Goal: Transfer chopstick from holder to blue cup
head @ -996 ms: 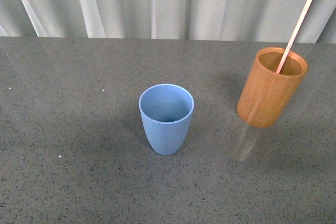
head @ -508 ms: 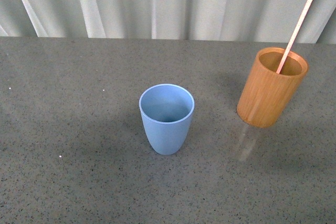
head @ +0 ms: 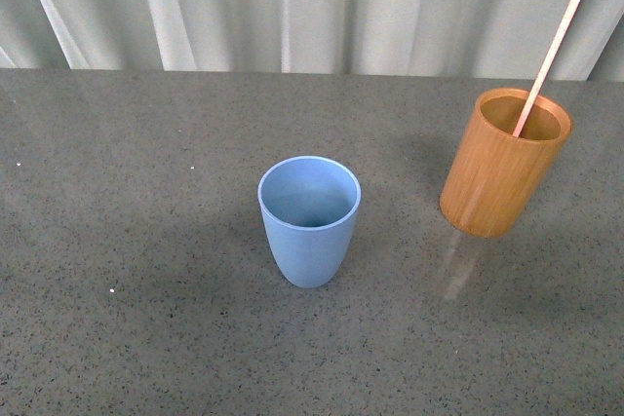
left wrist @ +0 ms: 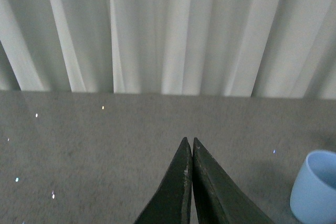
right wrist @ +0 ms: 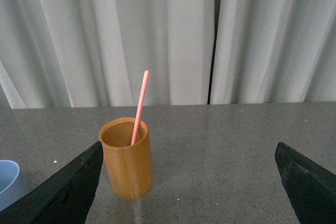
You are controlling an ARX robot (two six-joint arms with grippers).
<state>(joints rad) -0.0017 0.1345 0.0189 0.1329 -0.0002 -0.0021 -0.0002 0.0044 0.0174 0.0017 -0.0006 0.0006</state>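
Note:
An orange-brown holder (head: 503, 165) stands at the right of the grey table, with one pale pink chopstick (head: 550, 57) leaning out of it. The light blue cup (head: 309, 219) stands upright and empty in the middle. Neither gripper shows in the front view. In the right wrist view the holder (right wrist: 127, 157) and its chopstick (right wrist: 139, 106) stand beside one black finger of my right gripper (right wrist: 188, 150), which is wide open and empty. My left gripper (left wrist: 189, 142) is shut on nothing above bare table, the blue cup (left wrist: 316, 187) off to one side.
Pale pleated curtains (head: 312, 7) hang along the table's far edge. The speckled grey tabletop (head: 146, 241) spreads around both vessels. A narrow dark gap (right wrist: 212, 40) parts the curtains in the right wrist view.

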